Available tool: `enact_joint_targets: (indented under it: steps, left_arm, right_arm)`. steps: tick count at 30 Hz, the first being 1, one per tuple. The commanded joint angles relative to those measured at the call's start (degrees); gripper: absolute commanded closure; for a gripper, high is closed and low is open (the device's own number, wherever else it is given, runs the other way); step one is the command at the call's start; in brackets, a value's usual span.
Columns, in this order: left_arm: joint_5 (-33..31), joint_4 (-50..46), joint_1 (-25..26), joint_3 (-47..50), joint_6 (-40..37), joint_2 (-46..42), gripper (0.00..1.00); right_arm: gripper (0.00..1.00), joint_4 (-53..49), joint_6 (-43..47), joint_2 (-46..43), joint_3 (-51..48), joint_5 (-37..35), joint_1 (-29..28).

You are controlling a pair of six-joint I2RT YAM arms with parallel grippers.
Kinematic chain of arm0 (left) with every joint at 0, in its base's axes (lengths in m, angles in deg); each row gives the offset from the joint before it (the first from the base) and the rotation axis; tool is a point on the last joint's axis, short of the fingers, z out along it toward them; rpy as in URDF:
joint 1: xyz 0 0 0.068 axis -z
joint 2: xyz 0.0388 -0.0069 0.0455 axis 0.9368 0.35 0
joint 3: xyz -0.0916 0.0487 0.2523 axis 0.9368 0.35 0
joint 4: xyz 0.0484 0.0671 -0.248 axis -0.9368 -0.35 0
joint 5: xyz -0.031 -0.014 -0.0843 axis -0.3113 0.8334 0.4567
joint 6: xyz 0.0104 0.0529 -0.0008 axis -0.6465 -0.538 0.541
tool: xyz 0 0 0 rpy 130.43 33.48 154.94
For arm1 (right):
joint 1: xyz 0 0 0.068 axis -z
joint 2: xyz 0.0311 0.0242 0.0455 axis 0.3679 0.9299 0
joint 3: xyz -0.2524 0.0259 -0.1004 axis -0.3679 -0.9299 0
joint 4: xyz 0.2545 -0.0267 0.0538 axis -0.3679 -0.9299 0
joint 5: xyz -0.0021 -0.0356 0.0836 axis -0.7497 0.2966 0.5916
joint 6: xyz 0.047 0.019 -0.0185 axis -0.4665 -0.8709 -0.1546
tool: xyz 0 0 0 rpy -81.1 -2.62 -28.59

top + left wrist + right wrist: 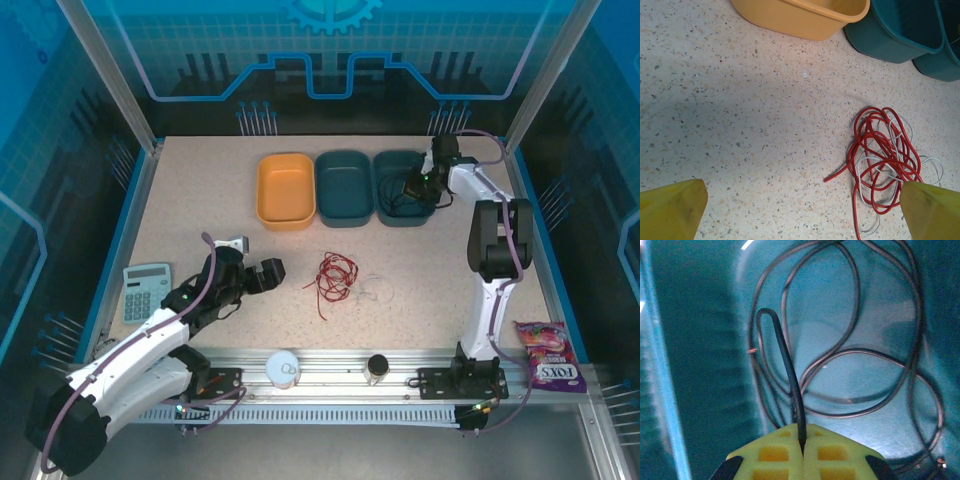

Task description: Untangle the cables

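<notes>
A red cable (335,274) lies in a loose curly heap at mid-table, with a thin white cable (378,292) trailing to its right. In the left wrist view the red cable (883,150) and white cable (871,170) are looped through each other. My left gripper (258,262) is open, left of that heap, with bare table between its fingertips (675,207). My right gripper (417,184) is down in the right teal bin (388,164), shut on a black cable (790,375) whose loops rest on the bin floor.
An orange bin (285,190) and a second teal bin (345,185) stand in a row at the back. A calculator (146,290) lies at the left edge, a candy bag (545,352) at the front right. Two small jars (284,369) stand on the front rail.
</notes>
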Motion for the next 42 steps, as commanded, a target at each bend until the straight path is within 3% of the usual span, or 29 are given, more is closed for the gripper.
enact_joint_targets:
  steps: [1, 11, 18, 24, 31, 42]
  left_arm:
    - [0.62, 0.43, -0.48, 0.02, 0.29, -0.17, 0.01]
    - [0.83, 0.95, -0.44, 0.11, 0.54, 0.1, 0.01]
    - [1.01, 0.58, -0.48, -0.03, 0.53, -0.17, 0.01]
    - [1.01, 0.73, -0.44, 0.37, 0.53, -0.62, 0.01]
    - [1.36, 1.52, -0.46, 0.81, 0.74, -0.4, 0.01]
    - [1.6, 1.45, -0.49, 0.88, 0.9, -0.47, 0.01]
  right_arm:
    - [1.0, -2.99, 2.18, 1.34, 0.48, -7.62, -1.21]
    - [0.95, -9.69, 6.37, 2.88, 5.99, -20.37, -5.28]
    - [0.69, -12.78, 7.37, -0.33, 7.91, -26.05, -7.05]
    - [0.58, -13.45, 8.1, -7.24, 5.32, -31.41, -7.24]
    - [0.56, -13.21, 9.28, -12.71, 3.13, -30.53, -6.98]
    - [0.61, -9.41, 10.13, -12.99, 1.06, -21.19, -8.47]
